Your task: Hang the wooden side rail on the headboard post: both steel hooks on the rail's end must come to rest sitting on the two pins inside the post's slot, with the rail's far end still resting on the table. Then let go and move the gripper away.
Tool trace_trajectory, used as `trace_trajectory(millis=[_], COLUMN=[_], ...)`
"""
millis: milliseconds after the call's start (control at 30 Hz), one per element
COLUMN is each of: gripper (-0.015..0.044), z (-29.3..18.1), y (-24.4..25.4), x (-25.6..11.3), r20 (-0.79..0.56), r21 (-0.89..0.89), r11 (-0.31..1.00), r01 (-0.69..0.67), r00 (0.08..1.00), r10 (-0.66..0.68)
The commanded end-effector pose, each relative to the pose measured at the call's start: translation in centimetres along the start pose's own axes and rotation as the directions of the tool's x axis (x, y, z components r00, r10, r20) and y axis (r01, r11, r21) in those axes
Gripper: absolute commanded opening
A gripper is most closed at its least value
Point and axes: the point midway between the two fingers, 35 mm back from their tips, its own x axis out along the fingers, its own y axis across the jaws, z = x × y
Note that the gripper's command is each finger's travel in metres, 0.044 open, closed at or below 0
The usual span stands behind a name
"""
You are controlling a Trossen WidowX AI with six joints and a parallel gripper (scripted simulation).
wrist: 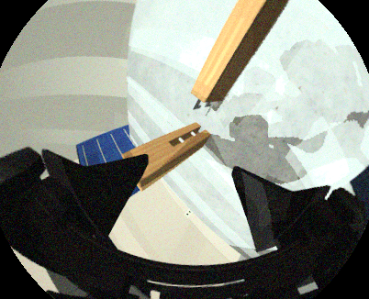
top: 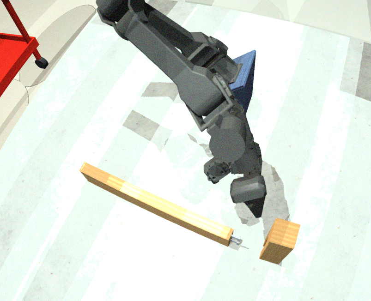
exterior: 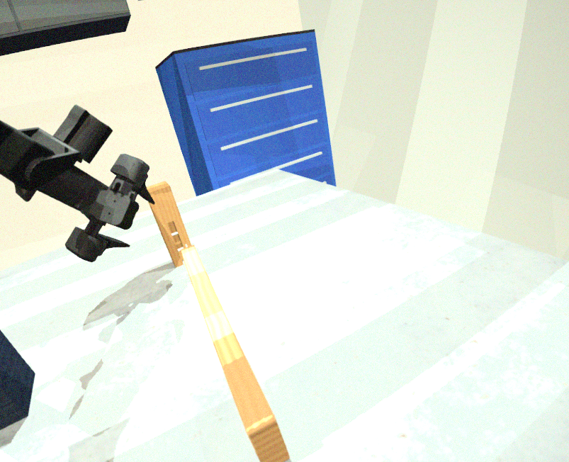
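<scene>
The wooden side rail (top: 166,207) (exterior: 215,318) (wrist: 233,50) lies flat on the table. Its two steel hooks (top: 235,240) (wrist: 201,105) point toward the post, with a gap between. The headboard post (top: 282,236) (exterior: 163,203) (wrist: 160,158) stands upright. Its slot shows two pale pins in the wrist view. My gripper (exterior: 139,223) (wrist: 191,165) is open and empty, above the table near the post and to the arm-base side of the rail's hook end. In the top view one finger is plain; the other is hidden.
The arm's blue base block (top: 245,72) (exterior: 1,378) stands on the table behind the arm. A red cart (top: 4,61) is off the table's left side. A blue drawer cabinet (exterior: 254,99) (wrist: 100,144) stands beyond the table edge.
</scene>
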Motion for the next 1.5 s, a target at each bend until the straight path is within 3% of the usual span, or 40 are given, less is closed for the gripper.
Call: trace_trajectory(millis=[0,400,800,1467], gripper=[0.0440,0.0440,0.0440,0.0440], z=[1.4,2.7,3.9,3.9], y=[0.0,0.3,0.7,0.7], x=[0.0,-0.2,-0.6,-0.6], r20=[-0.098,-0.159,-0.205,-0.207], r21=[-0.666,-0.965,-0.893,-0.879], r11=[0.741,0.200,-0.429,-0.460], r01=[-0.086,-0.171,-0.134,-0.128], r00=[0.995,0.984,0.971,0.970], r10=[0.028,0.073,0.122,0.125])
